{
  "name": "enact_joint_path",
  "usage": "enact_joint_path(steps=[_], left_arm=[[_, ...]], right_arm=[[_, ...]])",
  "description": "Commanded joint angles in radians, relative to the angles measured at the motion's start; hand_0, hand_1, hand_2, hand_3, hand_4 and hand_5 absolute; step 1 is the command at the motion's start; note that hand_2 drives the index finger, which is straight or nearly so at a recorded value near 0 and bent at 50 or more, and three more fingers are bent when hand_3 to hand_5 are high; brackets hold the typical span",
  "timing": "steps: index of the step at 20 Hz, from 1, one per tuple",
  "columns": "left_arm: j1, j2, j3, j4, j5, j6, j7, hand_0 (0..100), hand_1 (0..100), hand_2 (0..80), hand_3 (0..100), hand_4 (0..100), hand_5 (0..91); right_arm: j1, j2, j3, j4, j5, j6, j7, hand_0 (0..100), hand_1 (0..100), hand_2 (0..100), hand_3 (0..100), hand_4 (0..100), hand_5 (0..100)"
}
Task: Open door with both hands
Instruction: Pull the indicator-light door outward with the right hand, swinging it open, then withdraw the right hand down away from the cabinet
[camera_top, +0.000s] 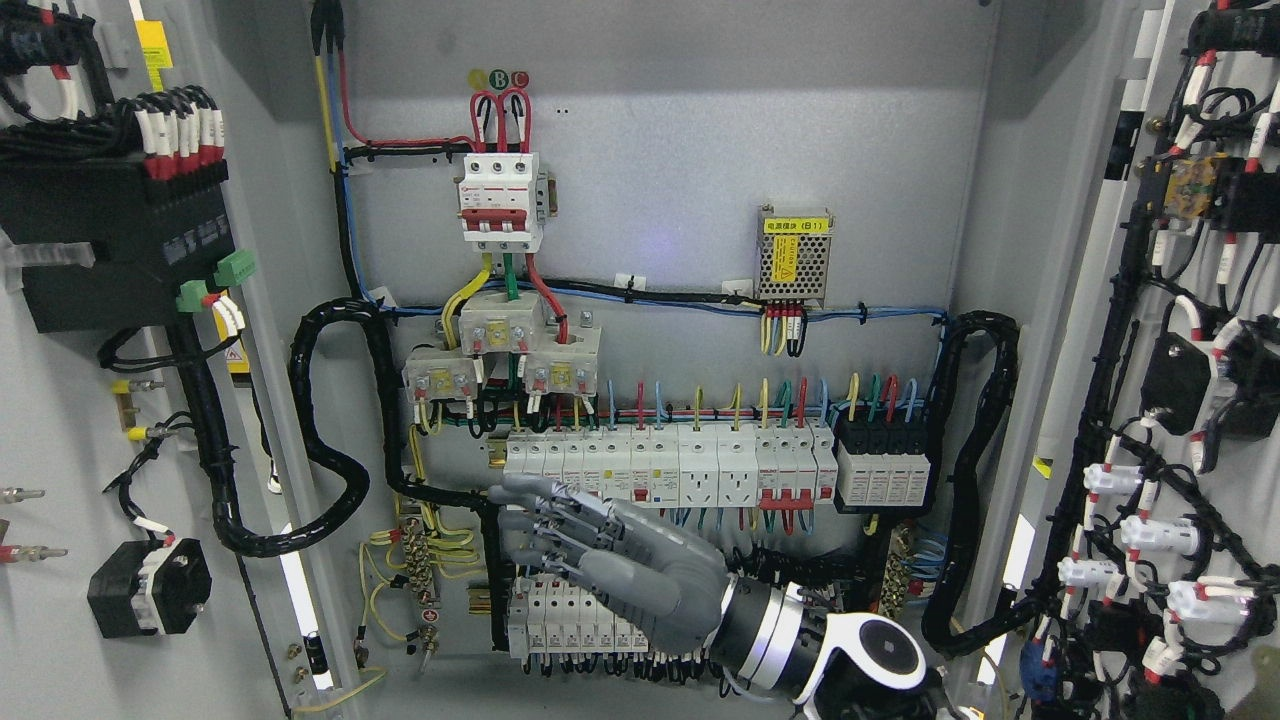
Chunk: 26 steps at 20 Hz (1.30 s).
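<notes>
Head view: the grey steel electrical cabinet stands with both doors swung wide. The left grey door (60, 420) lies at the picture's left edge, its inner face carrying a black rectangular module (115, 245) and bundled black wiring; the right grey door (1230, 400) lies at the right edge, its inner face lined with black cables and white-capped connectors (1145, 535). The grey back panel (680, 170) is fully exposed. Mounted on it are a white three-pole breaker with red toggles (500, 203) at upper centre, a small perforated metal power supply with a yellow label (795, 255) to its right, and a long row of white miniature breakers (665, 468) across the middle. The right grey robotic hand (610, 560) enters from the lower right on a silver and white forearm, reaching leftward inside the cabinet. Its fingers (545, 520) are extended, lying close together side by side, holding nothing. The fingertips sit just below the left part of the breaker row and above a lower row of white breakers (570, 625); contact with either cannot be determined. The left hand does not appear.
</notes>
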Motion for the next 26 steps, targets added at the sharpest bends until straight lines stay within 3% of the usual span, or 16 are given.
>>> enact_joint_path(steps=[1, 4, 6, 10, 22, 26], left_arm=[[0.008, 0.0, 0.0, 0.0, 0.0, 0.0, 0.0, 12, 56, 0.0, 0, 0, 0.0], [0.008, 0.0, 0.0, 0.0, -0.001, 0.0, 0.0, 12, 56, 0.0, 0, 0, 0.0], [0.008, 0.0, 0.0, 0.0, -0.001, 0.001, 0.001, 12, 56, 0.0, 0, 0, 0.0], [0.008, -0.005, 0.0, 0.0, -0.001, 0.003, 0.001, 12, 56, 0.0, 0, 0, 0.0], [0.008, -0.014, 0.0, 0.0, -0.001, 0.0, 0.0, 12, 56, 0.0, 0, 0, 0.0], [0.008, -0.014, 0.0, 0.0, -0.001, -0.002, 0.0, 12, 56, 0.0, 0, 0, 0.0]], right_arm=[[0.08, 0.006, 0.216, -0.095, 0.004, -0.002, -0.027, 0, 50, 4, 0, 0, 0], [0.091, 0.009, 0.296, -0.115, 0.002, -0.003, -0.098, 0, 50, 4, 0, 0, 0], [0.094, 0.032, 0.341, -0.115, 0.002, -0.003, -0.122, 0, 50, 4, 0, 0, 0], [0.097, 0.076, 0.388, -0.108, -0.001, -0.002, -0.136, 0, 50, 4, 0, 0, 0], [0.095, 0.076, 0.459, -0.108, -0.002, 0.001, -0.138, 0, 50, 4, 0, 0, 0], [0.091, 0.076, 0.473, -0.108, -0.002, 0.0, -0.191, 0, 50, 4, 0, 0, 0]])
